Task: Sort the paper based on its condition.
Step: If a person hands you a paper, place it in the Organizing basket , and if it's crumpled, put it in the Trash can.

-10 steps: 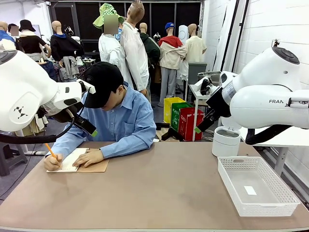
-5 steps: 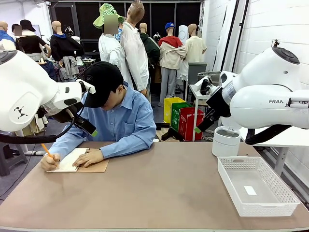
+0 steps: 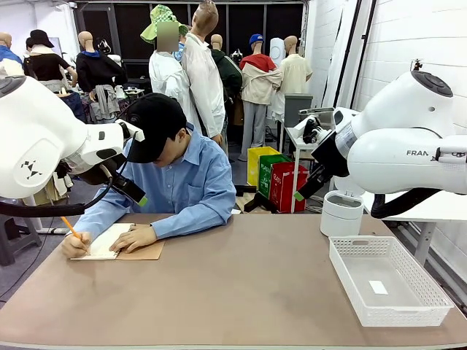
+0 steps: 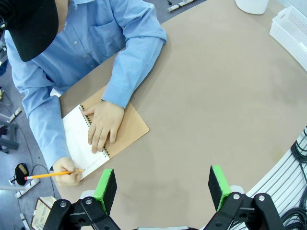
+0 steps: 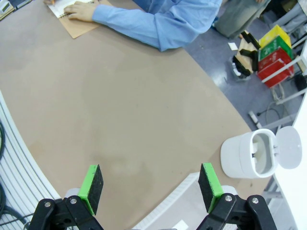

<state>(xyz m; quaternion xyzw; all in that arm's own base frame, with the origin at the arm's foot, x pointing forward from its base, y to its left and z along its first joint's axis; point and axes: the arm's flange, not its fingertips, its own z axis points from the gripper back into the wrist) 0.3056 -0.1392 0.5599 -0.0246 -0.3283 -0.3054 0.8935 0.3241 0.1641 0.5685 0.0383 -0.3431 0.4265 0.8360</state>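
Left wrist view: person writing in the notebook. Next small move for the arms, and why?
Probably hold both arms where they are. The person's hand is writing with a pencil in the notebook, the other hand resting on it; left gripper and right gripper hang open above the table.

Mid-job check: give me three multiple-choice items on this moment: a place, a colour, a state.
1. Where does the white basket stand?
A. at the table's right side
B. at its left edge
C. on the floor
2. What colour is the pencil?
A. blue
B. orange
C. green
3. How is the right gripper?
A. shut on paper
B. shut on a pencil
C. open, empty
1 A: the front view shows it there.
2 B: orange shaft in the person's hand.
3 C: jaws wide apart, nothing between.
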